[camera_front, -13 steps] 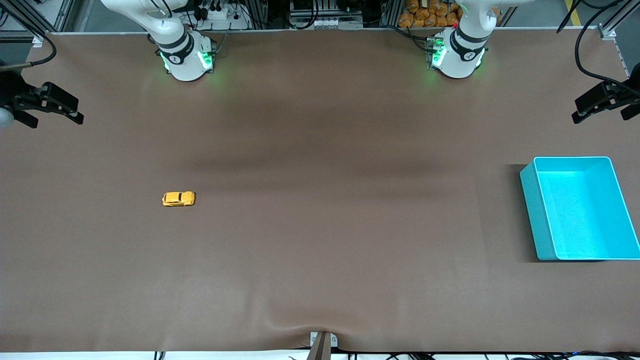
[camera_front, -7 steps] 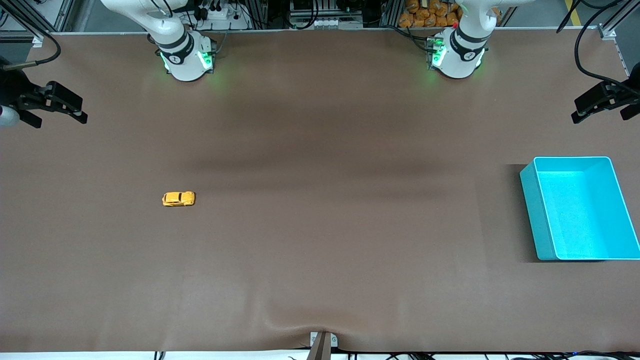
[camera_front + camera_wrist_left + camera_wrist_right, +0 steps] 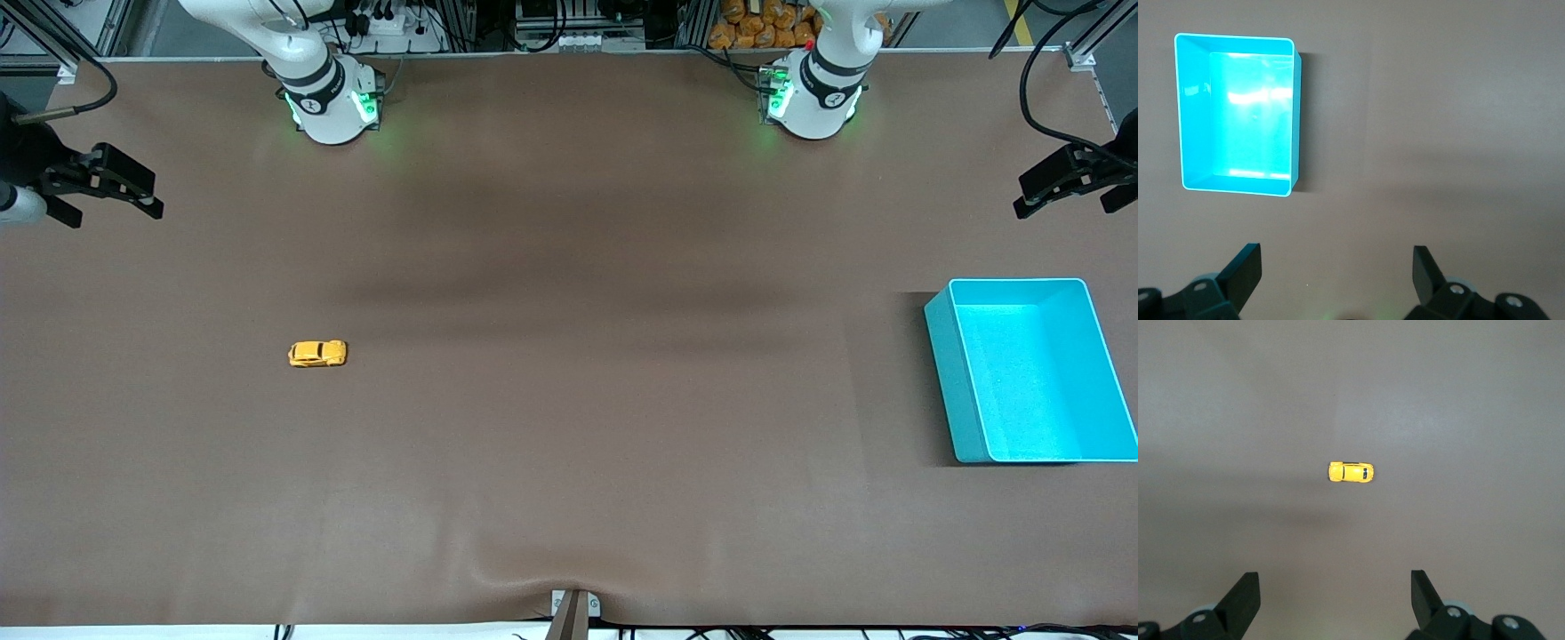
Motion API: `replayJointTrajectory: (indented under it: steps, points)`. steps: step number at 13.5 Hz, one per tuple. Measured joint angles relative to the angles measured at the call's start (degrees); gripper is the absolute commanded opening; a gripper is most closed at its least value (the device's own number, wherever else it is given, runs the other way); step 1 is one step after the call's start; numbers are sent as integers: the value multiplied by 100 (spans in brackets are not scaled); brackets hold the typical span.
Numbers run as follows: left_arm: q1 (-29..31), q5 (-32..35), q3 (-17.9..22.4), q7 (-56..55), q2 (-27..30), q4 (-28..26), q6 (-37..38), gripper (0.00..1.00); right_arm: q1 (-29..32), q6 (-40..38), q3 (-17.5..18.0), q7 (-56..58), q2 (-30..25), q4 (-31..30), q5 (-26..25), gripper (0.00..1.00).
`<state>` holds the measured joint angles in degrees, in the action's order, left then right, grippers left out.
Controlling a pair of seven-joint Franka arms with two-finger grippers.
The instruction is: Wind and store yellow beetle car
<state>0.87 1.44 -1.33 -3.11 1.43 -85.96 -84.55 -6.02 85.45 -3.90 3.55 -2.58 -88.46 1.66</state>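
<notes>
- The brown table (image 3: 569, 427) spreads wide under both arms, its covering puckered into a small ridge at the edge nearest the front camera.
- The turquoise bin (image 3: 941, 373) stands open-topped at the left arm's end of the table, nothing showing inside it. The left gripper hangs in the air above the table close to that same end, and in the left wrist view the bin (image 3: 1298, 113) lies on the table below and ahead of its fingers, well apart from them.
- The left gripper (image 3: 1062, 187) is up in the air over the table's edge at the left arm's end. Its two dark fingers (image 3: 1245, 270) are spread wide, with only bare table showing between them.
- The right gripper (image 3: 102, 182) is up in the air over the table's edge at the right arm's end. Its fingers (image 3: 1245, 597) are likewise spread wide and grip nothing.
- The yellow beetle car (image 3: 317, 354) sits on its wheels on the bare table, toward the right arm's end and far from the bin. In the right wrist view the car (image 3: 1350, 472) lies ahead of the right gripper, roughly in line with the gap between the fingers, well clear of both. Nothing touches it.
</notes>
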Motion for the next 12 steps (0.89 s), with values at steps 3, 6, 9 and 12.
replayJointTrajectory:
  steps: [3,6,9,12]
  points:
    - [-8,-7,-17,0,-1,-3,0,100,-19,2,9,0,0,1,1,100]
    - [-11,-44,-61,0,-3,-14,4,100,-19,6,16,0,0,1,4,100]
    - [-12,-137,-97,0,-4,-16,4,100,-19,7,19,0,1,1,7,100]
    - [-5,-330,-87,0,-4,-13,29,100,-38,8,58,0,1,1,11,100]
